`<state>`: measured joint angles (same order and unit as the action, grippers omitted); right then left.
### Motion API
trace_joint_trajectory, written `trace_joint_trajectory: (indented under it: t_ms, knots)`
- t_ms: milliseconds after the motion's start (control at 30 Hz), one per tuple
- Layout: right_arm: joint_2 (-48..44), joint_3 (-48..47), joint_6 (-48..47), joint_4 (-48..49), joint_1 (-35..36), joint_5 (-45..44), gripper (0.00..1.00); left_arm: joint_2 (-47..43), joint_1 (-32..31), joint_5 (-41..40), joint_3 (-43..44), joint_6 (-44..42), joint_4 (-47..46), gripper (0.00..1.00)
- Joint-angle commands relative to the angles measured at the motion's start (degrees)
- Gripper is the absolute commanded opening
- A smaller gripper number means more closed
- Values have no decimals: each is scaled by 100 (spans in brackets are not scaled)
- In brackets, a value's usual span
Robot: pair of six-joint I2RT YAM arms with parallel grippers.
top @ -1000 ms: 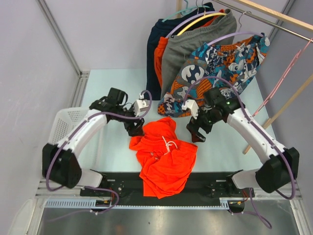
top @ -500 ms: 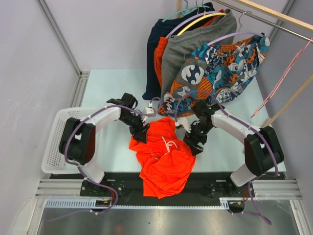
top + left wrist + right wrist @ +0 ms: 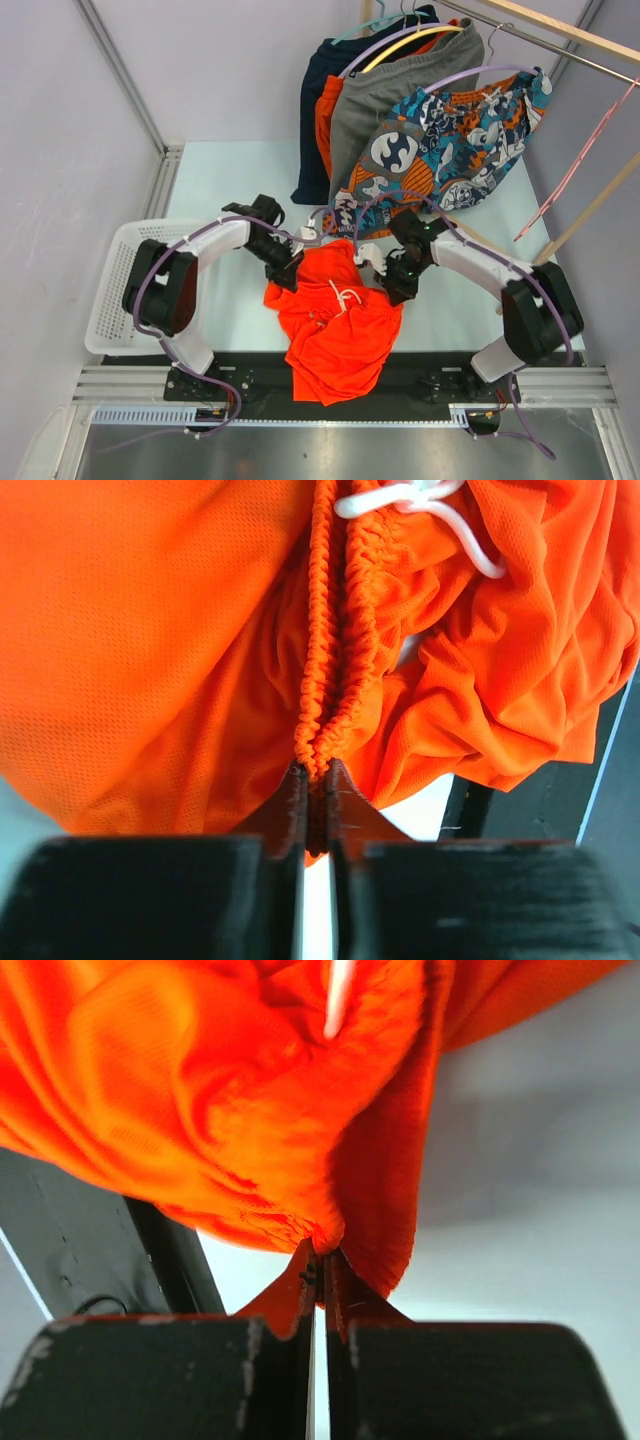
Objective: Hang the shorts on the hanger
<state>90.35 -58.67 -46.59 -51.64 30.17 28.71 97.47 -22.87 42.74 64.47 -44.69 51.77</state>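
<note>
So the shorts (image 3: 335,320) sit crumpled at 6 o'clock on the surface (image 3: 225,175). The left end effector (image 3: 315,805) is pinched onto their waistband at 10 o'clock, and the right end effector (image 3: 320,1272) is clamped on fabric at 2. The pink hanger (image 3: 580,155) dangles way out at 2 o'clock.

Pale booth with a light table (image 3: 230,180)
Plain lilac-grey walls (image 3: 230,70) meet at a metal corner post (image 3: 122,75); a white basket (image 3: 105,300) sits at the table's left edge, and wooden rods (image 3: 580,30) cross the upper right corner.
</note>
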Motion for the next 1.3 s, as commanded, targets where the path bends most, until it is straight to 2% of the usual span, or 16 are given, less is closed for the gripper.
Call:
trace_joint_trajectory:
  t_ms: [0, 133, 167, 233, 333, 367, 467, 500, 600, 700, 933, 1133, 1267]
  knots:
    - [-1044, -39, -246, -259, 32, -356, 0, -421, 63, 199, 127, -33, 141, 0]
    - [-2176, -205, -263, -268, 199, -1094, 0, -966, 466, 200, 697, 214, 175, 0]
    - [-2336, -388, -254, -224, 234, -1504, 0, -1054, 546, 156, 890, 276, 202, 0]
    - [-2556, -635, -289, -49, 252, -1946, 0, -1230, 739, 68, 1628, 443, 342, 0]
    - [-2925, -1084, -438, 556, 366, -2842, 0, -1502, 767, -213, 2595, 671, 317, 0]
    - [-3039, -1172, -595, 985, 523, -3349, 0, -1564, 767, -248, 2850, 802, 316, 0]
    - [-3119, -1611, -1183, 1881, 761, -4142, 0, -1617, 767, -407, 3965, 1241, 307, 0]
    - [-3102, -1899, -1316, 2016, 858, -4206, 0, -1591, 758, -433, 4612, 1313, 438, 0]
    - [-3058, -2437, -1669, 2210, 1155, -4347, 0, -1433, 758, -486, 5800, 1655, 719, 0]
    - [-3006, -3148, -1774, 2044, 1517, -4593, 0, -1564, 714, -250, 6349, 1867, 870, 0]
    - [-3005, -4353, -2275, 1377, 1815, -4278, 0, -2759, 222, -547, 5542, 2095, 361, 0]
    - [-2900, -4829, -2627, 743, 2063, -4338, 0, -2567, 204, -969, 5990, 2719, 474, 0]
    - [-2602, -4698, -2523, 349, 2019, -4506, 0, -2409, 204, -1338, 5508, 2702, 501, 1]
